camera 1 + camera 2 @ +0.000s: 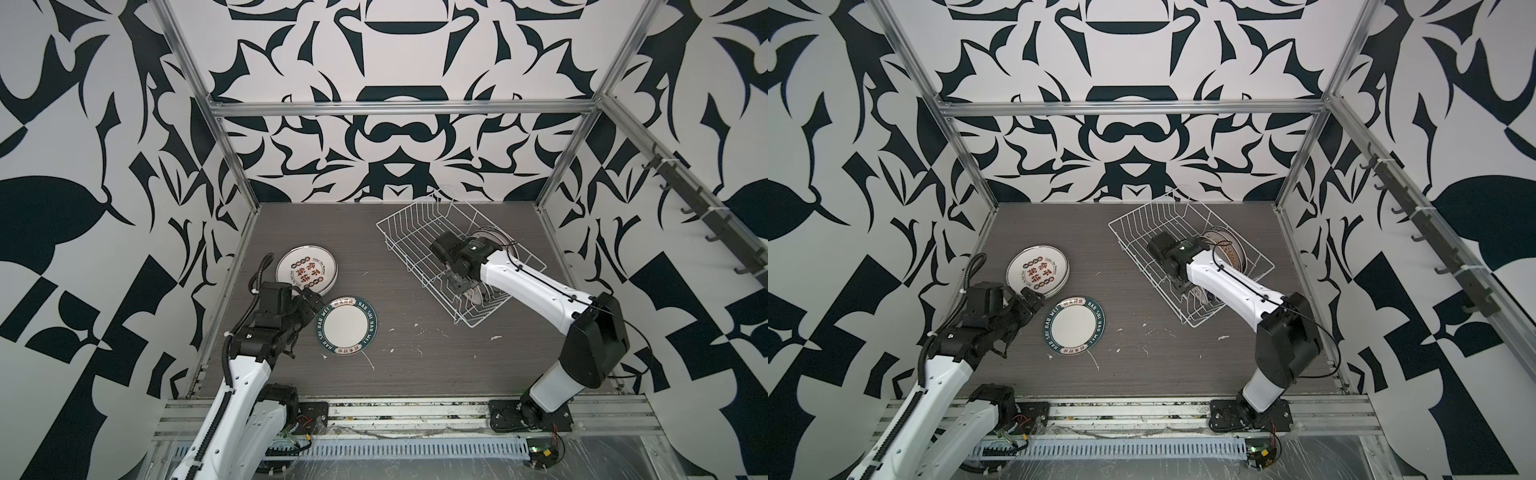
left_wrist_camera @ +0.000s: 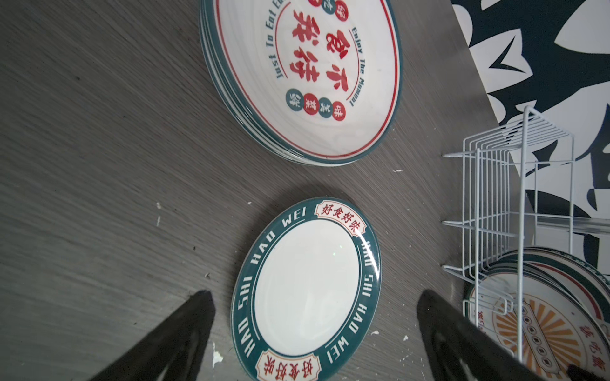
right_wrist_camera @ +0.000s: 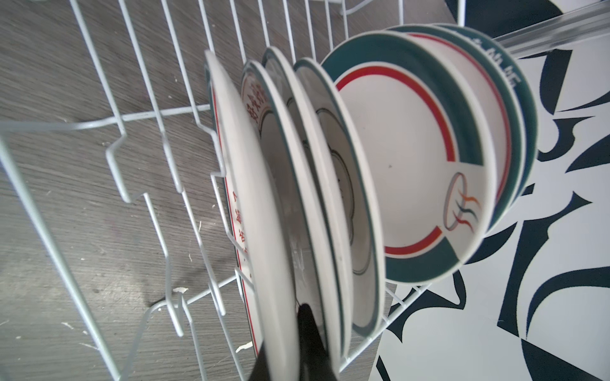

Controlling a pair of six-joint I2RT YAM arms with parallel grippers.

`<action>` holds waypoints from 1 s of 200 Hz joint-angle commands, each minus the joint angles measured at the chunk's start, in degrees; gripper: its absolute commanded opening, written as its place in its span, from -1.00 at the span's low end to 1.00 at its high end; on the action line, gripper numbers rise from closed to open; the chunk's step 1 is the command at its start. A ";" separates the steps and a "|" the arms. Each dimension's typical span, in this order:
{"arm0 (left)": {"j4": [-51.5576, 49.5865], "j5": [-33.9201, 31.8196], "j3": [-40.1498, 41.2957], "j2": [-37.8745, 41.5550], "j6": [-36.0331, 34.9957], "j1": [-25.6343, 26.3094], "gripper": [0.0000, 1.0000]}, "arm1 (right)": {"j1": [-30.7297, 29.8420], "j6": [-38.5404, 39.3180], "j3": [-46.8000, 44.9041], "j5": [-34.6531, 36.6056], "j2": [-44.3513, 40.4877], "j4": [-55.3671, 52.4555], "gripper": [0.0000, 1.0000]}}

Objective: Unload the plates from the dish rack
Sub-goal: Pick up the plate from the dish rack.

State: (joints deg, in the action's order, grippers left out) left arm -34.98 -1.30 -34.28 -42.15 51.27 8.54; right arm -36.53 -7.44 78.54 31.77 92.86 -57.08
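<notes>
About seven plates stand on edge in the dish rack, bunched at the end nearer the right arm; the exact count is hard to tell. The right fingers are closed on the rim of the front plate of that row. On the counter lie one low stack of several plates, the top one with red characters, and just beside it one green-rimmed plate. The left fingers are spread wide above that plate's edge.
</notes>
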 commanded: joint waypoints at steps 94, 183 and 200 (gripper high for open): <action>0.54 -4.81 -4.46 -1.86 -0.89 -0.10 0.99 | -1.30 -1.05 8.45 0.54 -6.51 -4.82 -1.00; 1.46 -7.00 -6.65 -2.34 -3.06 -0.10 0.99 | -1.71 -3.31 12.82 -6.07 -10.99 -4.92 -1.00; 1.10 -6.20 -7.33 -3.19 -3.31 -0.10 0.99 | -1.75 -3.84 12.81 -6.95 -11.82 -4.15 -1.00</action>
State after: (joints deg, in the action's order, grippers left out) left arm -33.36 -7.84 -39.44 -44.40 48.99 8.54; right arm -38.04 -9.17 88.88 26.41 83.68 -62.94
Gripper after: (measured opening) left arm 0.992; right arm 0.087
